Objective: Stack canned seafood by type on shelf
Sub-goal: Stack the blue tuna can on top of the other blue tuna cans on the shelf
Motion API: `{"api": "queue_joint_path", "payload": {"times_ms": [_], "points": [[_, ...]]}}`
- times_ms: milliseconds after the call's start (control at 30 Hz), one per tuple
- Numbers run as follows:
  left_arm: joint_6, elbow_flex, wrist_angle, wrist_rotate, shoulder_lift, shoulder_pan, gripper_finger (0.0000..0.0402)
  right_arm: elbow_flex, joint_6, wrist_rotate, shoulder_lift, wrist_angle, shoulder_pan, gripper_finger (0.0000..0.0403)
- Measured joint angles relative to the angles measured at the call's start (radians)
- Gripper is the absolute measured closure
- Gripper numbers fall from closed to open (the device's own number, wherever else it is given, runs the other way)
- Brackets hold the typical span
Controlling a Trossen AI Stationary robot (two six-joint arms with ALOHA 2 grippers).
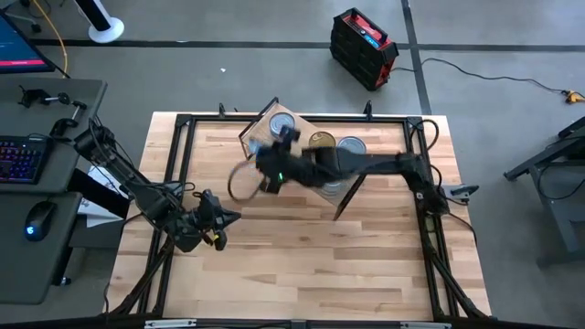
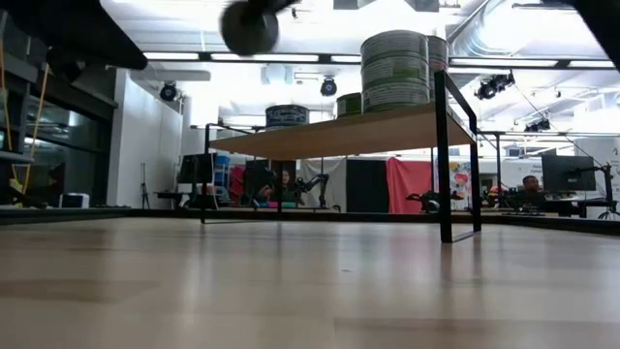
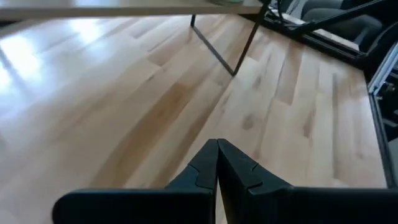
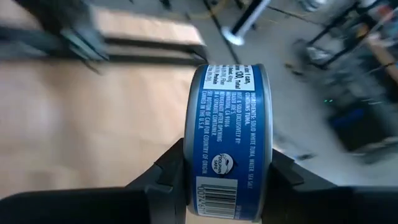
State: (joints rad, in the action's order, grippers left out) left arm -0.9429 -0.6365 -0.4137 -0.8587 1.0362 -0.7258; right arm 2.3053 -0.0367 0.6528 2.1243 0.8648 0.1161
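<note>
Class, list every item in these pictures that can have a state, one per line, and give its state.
Blue-labelled round tuna tin: gripped on edge between the right gripper's fingers, off the shelf.
Right gripper: shut on the tin, near the shelf's left end.
Left gripper: shut, empty, low over the plank table.
Light-wood shelf on black legs: standing upright, carrying tins.
Stacked green-labelled tins: upright on the shelf.

A red-and-black toolbox (image 1: 364, 47) sits on the grey floor (image 1: 494, 91) at about one o'clock from the plank desk (image 1: 292, 265). At nine o'clock stands a grey side desk (image 1: 37, 219) bearing a lit keyboard (image 1: 20, 157) and a mouse (image 1: 35, 227). A white fan base (image 1: 105, 31) lies at eleven o'clock.
</note>
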Motion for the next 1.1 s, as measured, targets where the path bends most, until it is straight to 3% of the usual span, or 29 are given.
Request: {"api": "queue_joint_path", "payload": {"times_ms": [300,633,900,967,1100], "points": [[-0.164,0.001,0.060,-0.003,0.087,0.000,0.0401,0.000,-0.404,0.093,0.003,0.033,-0.181,0.0293],[-0.320,0.001,0.162,-0.006,0.205,0.022,0.0401,-0.054,-0.512,-0.022,0.010,0.097,-0.259,0.0293],[-0.283,0.001,0.360,-0.007,0.256,0.039,0.0401,-0.128,-0.652,0.052,0.010,0.047,-0.265,0.0293],[-0.293,0.001,0.368,-0.007,0.255,0.039,0.0401,-0.128,-0.653,0.032,0.010,0.046,-0.267,0.0276],[-0.304,0.001,0.368,-0.007,0.255,0.036,0.0401,-0.125,-0.626,0.010,0.011,0.051,-0.260,0.0199]]}}
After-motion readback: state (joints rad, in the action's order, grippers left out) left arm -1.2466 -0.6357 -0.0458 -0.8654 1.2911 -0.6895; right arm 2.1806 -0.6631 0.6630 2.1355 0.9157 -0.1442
